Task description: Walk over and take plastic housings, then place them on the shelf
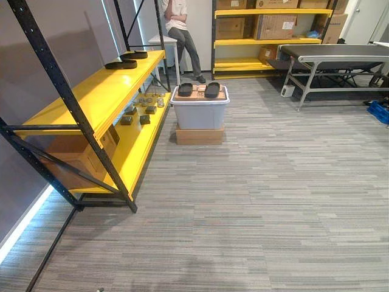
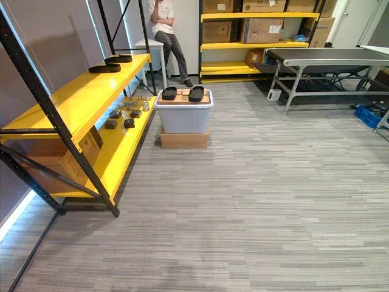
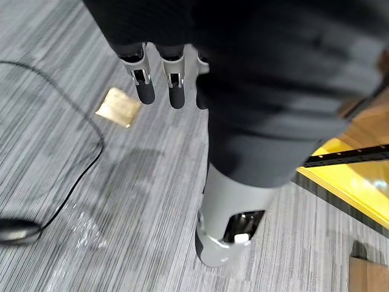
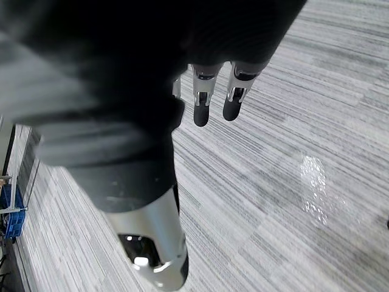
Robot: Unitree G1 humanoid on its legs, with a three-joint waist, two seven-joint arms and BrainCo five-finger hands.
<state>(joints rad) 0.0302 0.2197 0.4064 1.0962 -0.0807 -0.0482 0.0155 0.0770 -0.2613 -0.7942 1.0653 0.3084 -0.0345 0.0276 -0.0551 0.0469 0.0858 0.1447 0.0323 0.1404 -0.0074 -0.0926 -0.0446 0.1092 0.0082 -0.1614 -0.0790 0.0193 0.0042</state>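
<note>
plastic housings [image 1: 212,89], where are they? — a

two dark ones lie side by side on the lid of the pale bin [image 1: 199,115]. the bin stands on a flat cardboard box [image 1: 199,135] on the floor, just beside the yellow shelf [image 1: 91,97]. — b

why stacked up like that? — a

my guess: box and bin raise them so they can be taken without a deep stoop, and the shelf is near for the carry. two more dark housings [image 1: 121,64] already lie at the far end of the upper board. — b

and the hands? — a

the left robot hand [image 3: 176,82] hangs over bare carpet, fingers straight and relaxed, holding nothing, touching nothing. the right robot hand [image 4: 203,103] is the same, loose above the floor. — b

so how far along? — a

hardly begun, i'd say. the bin is well ahead, so the walk comes first. — b
</note>
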